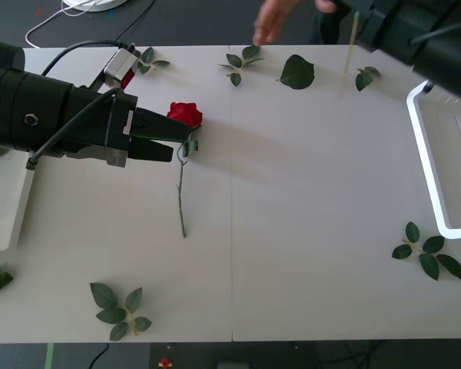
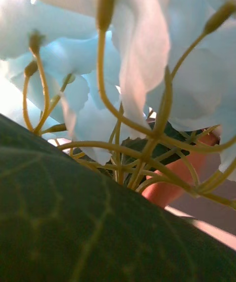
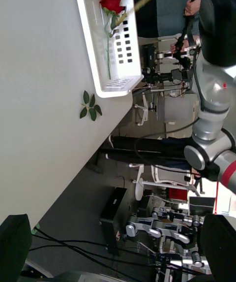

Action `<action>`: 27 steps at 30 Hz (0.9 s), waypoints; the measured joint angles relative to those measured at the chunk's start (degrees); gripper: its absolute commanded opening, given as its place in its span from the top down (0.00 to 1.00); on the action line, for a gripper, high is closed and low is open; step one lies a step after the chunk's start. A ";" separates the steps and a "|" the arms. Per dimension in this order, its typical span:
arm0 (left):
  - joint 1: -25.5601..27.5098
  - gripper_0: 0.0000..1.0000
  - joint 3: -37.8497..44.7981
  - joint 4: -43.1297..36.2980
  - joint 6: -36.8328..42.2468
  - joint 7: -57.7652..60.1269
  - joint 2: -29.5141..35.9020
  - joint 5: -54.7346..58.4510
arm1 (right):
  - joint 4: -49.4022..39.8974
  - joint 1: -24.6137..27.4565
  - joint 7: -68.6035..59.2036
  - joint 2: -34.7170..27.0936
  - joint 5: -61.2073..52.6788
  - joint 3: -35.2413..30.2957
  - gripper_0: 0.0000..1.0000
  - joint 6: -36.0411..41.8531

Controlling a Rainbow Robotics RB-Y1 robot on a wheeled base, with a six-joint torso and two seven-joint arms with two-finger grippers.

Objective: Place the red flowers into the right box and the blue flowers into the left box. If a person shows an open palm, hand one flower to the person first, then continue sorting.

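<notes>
Red rose (image 1: 185,114): on white tabletop (image 1: 292,192), left claw (image 1: 169,138) spread around it.
Right claw: far right, pinching blue flower (image 2: 147,41) near person's hand (image 1: 273,21).

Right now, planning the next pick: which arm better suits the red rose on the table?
Left: the left gripper, fingers open, sits beside the red rose; the right arm is far off.

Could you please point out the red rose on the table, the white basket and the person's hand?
red rose (image 1: 185,114), front view, its head.
white basket (image 1: 422,157), front view, its rim.
person's hand (image 1: 269,23), front view, its fingers.
</notes>
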 measured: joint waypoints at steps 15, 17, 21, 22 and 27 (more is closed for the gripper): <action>-0.02 0.00 -0.01 -0.02 -0.02 0.00 -0.01 0.07 | 14.13 -9.43 0.00 0.09 17.43 -0.10 1.00 -1.64; -0.02 0.00 -0.01 -0.02 -0.02 0.00 -0.01 0.07 | 14.29 -9.68 0.00 0.09 17.59 -0.10 1.00 -1.70; -0.02 0.00 -0.01 -0.02 -0.02 0.00 -0.02 0.07 | 14.30 -9.71 0.00 0.09 17.59 -0.10 0.99 -1.71; -0.02 0.00 -0.01 -0.02 -0.02 0.00 -0.02 0.07 | 14.30 -9.71 0.00 0.09 17.59 -0.10 0.85 -1.71; -0.02 0.00 -0.01 -0.02 -0.02 0.00 -0.02 0.07 | 14.30 -9.71 0.00 0.10 16.77 -0.10 0.00 -1.71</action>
